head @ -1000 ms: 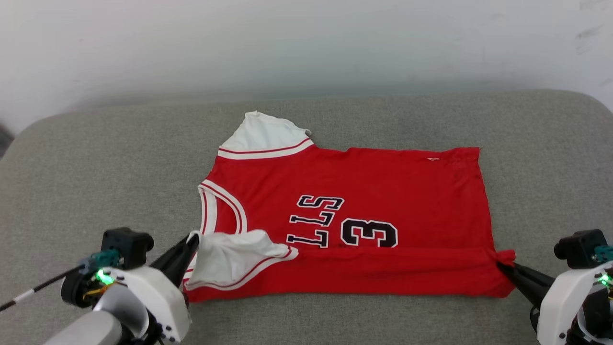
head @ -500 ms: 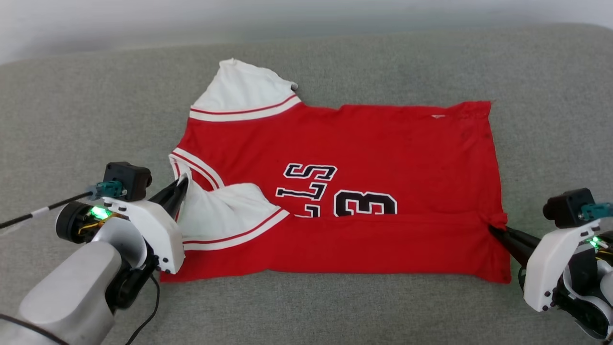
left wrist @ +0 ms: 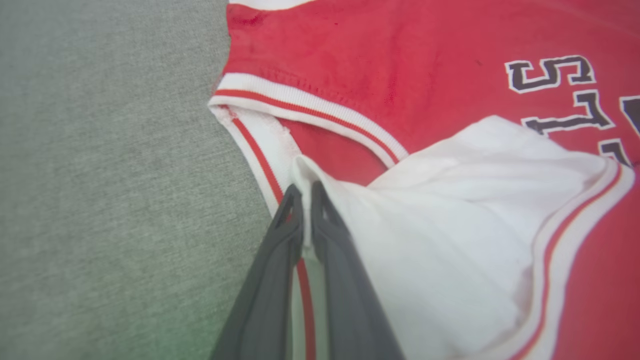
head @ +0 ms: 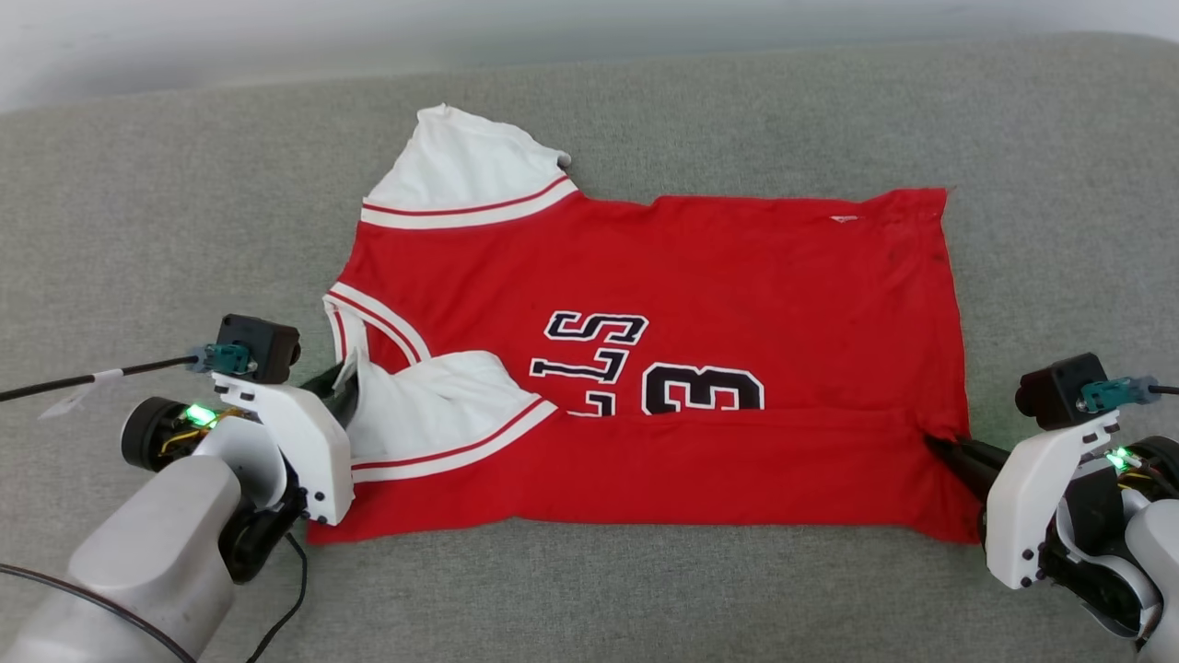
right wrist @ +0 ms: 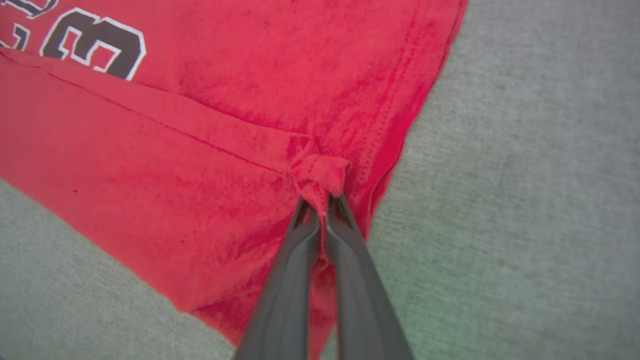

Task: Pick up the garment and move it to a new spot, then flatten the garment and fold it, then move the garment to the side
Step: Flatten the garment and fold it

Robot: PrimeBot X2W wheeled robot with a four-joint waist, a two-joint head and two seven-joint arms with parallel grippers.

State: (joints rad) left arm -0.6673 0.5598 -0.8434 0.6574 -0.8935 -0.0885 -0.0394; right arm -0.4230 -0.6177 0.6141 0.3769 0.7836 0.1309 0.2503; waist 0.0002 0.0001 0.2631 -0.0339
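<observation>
The garment, a red jersey with white sleeves and black lettering, lies spread on the grey cushion with its near long edge folded up over the lettering. My left gripper is shut on the corner of the near white sleeve, its tips pinching the cloth by the striped collar. At the far right, my right gripper is shut on a bunched red corner of the folded hem edge. The other white sleeve lies flat at the back left.
The grey fabric cushion runs under everything, with bare room on every side of the jersey. A pale wall borders the far edge. A thin black cable trails left from my left wrist.
The head camera tilted down, shifting the whole picture. Both grippers carried the near edge farther over the jersey, covering the lower lettering, then the left gripper drew back slightly toward me.
</observation>
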